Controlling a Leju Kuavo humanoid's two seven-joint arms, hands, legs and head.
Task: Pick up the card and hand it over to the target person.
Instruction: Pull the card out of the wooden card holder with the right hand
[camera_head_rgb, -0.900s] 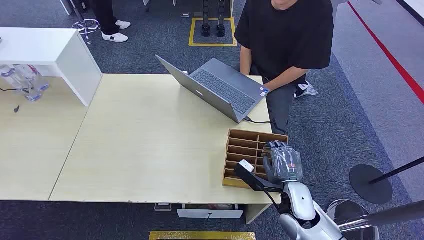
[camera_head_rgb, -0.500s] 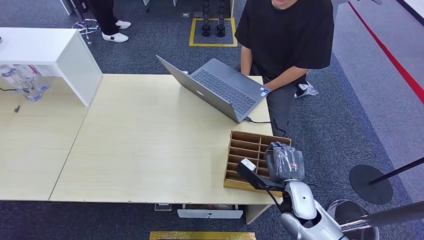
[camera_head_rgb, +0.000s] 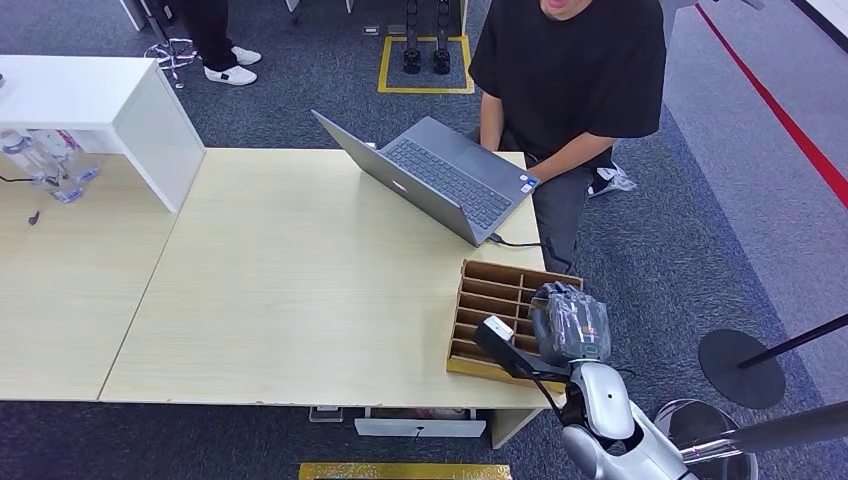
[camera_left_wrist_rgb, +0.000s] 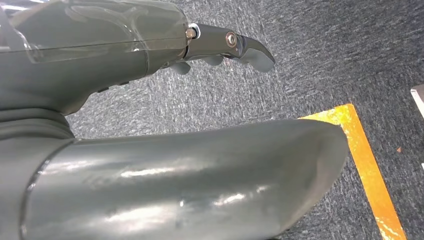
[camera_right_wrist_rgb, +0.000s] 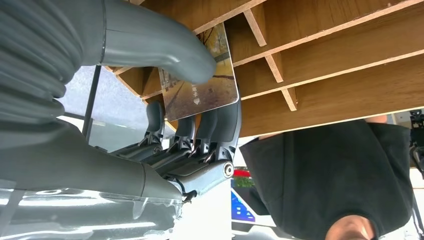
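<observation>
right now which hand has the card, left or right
The right hand: its thumb and fingers pinch the card in front of the wooden divider box. The left hand hangs above the carpet, holding nothing.

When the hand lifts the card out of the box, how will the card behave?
The card is thin and flat, so probably light and fairly stiff. Its glossy printed face may slip between the thumb and fingers of the right hand. It sits among the box's dividers, so an edge might catch.
</observation>
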